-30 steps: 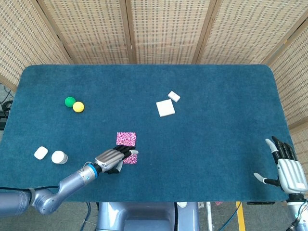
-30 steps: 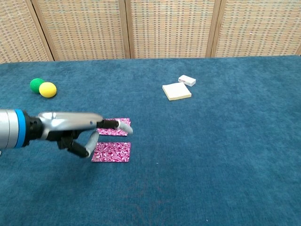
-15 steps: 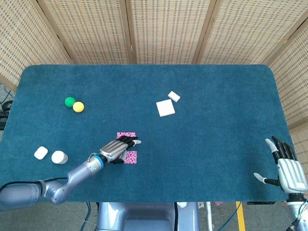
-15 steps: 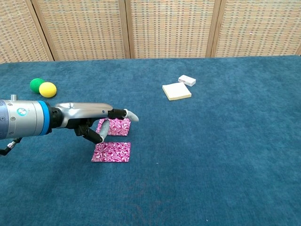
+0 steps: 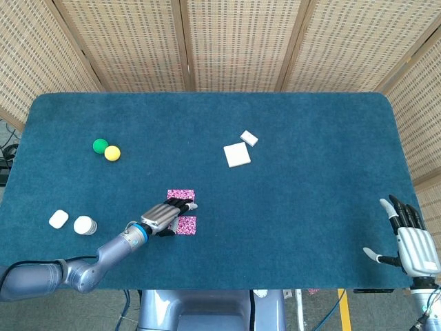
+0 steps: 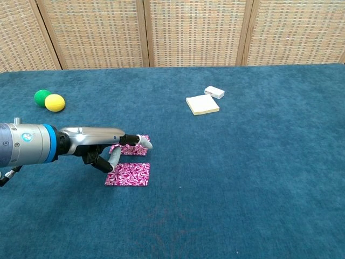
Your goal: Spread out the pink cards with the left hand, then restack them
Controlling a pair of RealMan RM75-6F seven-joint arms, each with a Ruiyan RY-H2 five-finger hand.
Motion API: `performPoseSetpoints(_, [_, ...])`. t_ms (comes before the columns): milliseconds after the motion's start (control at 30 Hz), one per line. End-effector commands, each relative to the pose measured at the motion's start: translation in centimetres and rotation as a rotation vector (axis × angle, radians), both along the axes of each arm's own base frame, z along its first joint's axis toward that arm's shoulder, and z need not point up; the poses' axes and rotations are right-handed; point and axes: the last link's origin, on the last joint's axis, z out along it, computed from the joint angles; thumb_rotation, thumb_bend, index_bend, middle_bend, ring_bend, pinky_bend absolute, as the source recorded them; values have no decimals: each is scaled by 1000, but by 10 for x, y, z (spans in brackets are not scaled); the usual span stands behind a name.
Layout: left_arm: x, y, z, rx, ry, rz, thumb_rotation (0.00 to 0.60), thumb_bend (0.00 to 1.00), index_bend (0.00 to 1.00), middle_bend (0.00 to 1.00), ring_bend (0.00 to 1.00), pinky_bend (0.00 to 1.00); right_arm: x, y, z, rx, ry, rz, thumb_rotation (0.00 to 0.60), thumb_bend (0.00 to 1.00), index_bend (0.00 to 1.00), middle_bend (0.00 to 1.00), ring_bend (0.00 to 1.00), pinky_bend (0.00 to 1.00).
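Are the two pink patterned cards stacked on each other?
No. In the chest view the nearer pink patterned card lies flat apart from the farther pink patterned card, blue cloth between them.

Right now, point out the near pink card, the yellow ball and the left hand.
near pink card (image 6: pixel 129 175): chest view, card's centre.
yellow ball (image 6: pixel 54 102): chest view, ball's middle.
left hand (image 6: pixel 102 144): chest view, back of hand.

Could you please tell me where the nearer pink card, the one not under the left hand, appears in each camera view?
Head view: the nearer pink card lies low and left of centre, just right of the left hand.
Chest view: it lies lower left, in front of the hand's fingers.
Shared landmark: the yellow ball, far left beside the green ball.
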Motion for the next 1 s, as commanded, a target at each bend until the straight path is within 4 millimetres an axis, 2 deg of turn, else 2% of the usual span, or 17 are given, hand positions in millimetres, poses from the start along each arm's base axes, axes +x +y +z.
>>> performPoseSetpoints(33, [-4, 1, -1, -4, 15, 9, 600, 1000, 72, 0, 0, 0, 0, 0, 0, 0, 0, 0, 600, 1, 0, 0, 0, 0])
performPoseSetpoints(200, [-12, 3, 1, 9, 37, 19, 600, 1000, 72, 0, 0, 0, 0, 0, 0, 0, 0, -1, 600, 1, 0, 0, 0, 0])
performPoseSetpoints(700, [-52, 14, 18, 47, 103, 108, 600, 1000, 72, 0, 0, 0, 1, 0, 0, 2, 4, 0, 600, 1, 0, 0, 0, 0])
performPoseSetpoints(1000, [-72, 21, 37, 89, 116, 143, 600, 1000, 72, 0, 0, 0, 1, 0, -1, 3, 4, -1, 600, 1, 0, 0, 0, 0])
